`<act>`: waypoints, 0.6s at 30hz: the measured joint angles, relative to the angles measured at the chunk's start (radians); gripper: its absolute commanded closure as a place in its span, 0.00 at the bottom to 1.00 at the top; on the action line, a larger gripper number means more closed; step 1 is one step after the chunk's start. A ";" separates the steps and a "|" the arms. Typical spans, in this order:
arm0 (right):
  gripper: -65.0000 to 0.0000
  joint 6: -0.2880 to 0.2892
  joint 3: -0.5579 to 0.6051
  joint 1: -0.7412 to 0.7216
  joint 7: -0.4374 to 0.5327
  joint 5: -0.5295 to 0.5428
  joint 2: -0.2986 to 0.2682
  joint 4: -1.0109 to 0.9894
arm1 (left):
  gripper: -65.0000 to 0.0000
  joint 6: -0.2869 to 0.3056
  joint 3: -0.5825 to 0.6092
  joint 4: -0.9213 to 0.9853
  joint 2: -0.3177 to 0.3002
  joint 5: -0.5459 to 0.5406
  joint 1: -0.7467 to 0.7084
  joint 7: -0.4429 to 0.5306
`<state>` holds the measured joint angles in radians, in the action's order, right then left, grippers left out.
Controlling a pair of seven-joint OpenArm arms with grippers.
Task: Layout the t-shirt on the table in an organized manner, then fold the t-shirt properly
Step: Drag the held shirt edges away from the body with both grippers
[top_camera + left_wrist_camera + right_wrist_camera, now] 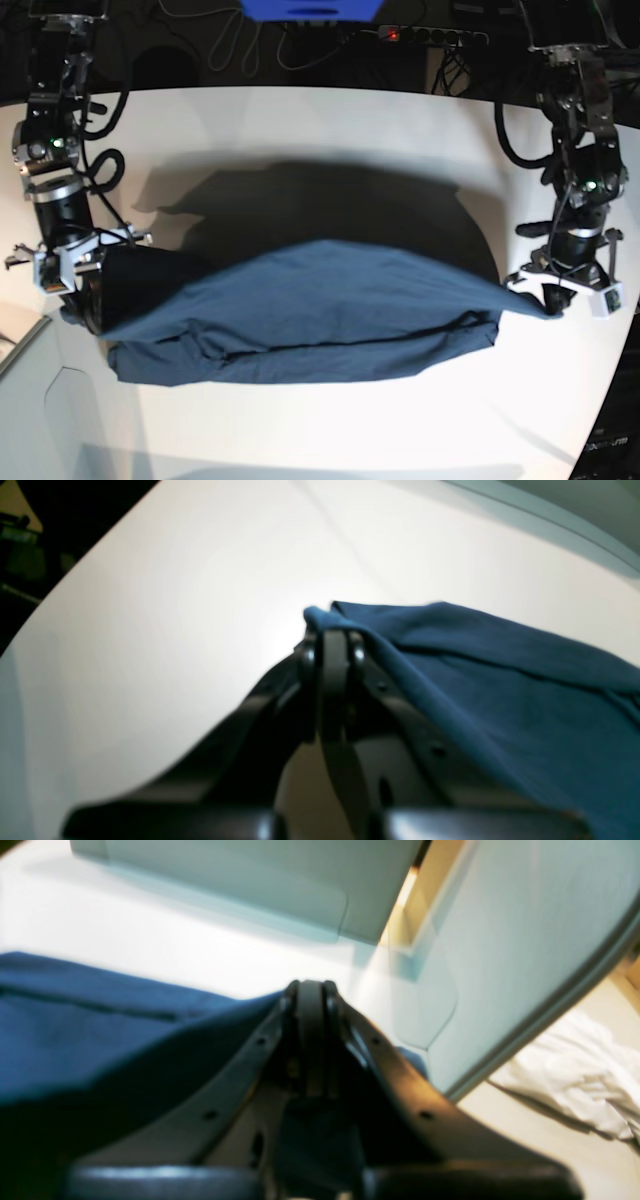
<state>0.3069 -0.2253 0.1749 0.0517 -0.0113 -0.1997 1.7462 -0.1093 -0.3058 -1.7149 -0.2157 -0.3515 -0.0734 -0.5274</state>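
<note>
Stretching across the middle of the table (330, 130), the t-shirt (310, 310) is hanging between the two arms, its upper edge pulled out in a long line and its lower bulk sagging in folds onto the white top. Relative to the t-shirt, the left gripper (552, 297) is sitting at its end on the right of the base view, and the right gripper (88, 305) is sitting at the opposite end.

In the left wrist view, the left gripper (332, 635) is pinching a corner of the t-shirt (500, 680): the jaws are pressed together with blue fabric wrapping over their tips and trailing away to one side. The white table (175, 605) is showing bare on the other side of the cloth.

In the right wrist view, the right gripper (310, 990) is likewise clamped narrow, with the t-shirt (100, 1030) meeting the jaws at the tips and a little blue cloth showing behind them as well. The table (150, 940) is lying beyond the shirt.

A white crumpled cloth (575, 1075) is lying off the table, past its curved edge and well apart from the t-shirt. A power strip (430, 35) is lying beyond the table's far edge.
</note>
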 measured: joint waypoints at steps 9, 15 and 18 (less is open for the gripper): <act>1.00 0.006 0.045 -0.170 -0.009 -0.007 0.019 -0.359 | 1.00 0.001 -0.008 0.142 0.003 0.003 -0.003 0.006; 0.95 0.000 0.126 -0.354 -0.014 -0.007 0.011 -0.621 | 1.00 0.000 -0.008 0.177 0.009 0.003 0.002 0.007; 0.75 0.000 0.135 -0.400 -0.116 -0.008 0.017 -0.656 | 1.00 0.000 -0.008 0.178 0.011 0.003 0.002 0.008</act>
<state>0.3065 -0.0898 -0.2253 -0.0647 -0.0189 -0.1829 1.0904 -0.1093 -0.3134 -1.5372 -0.2047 -0.3481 -0.0715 -0.5194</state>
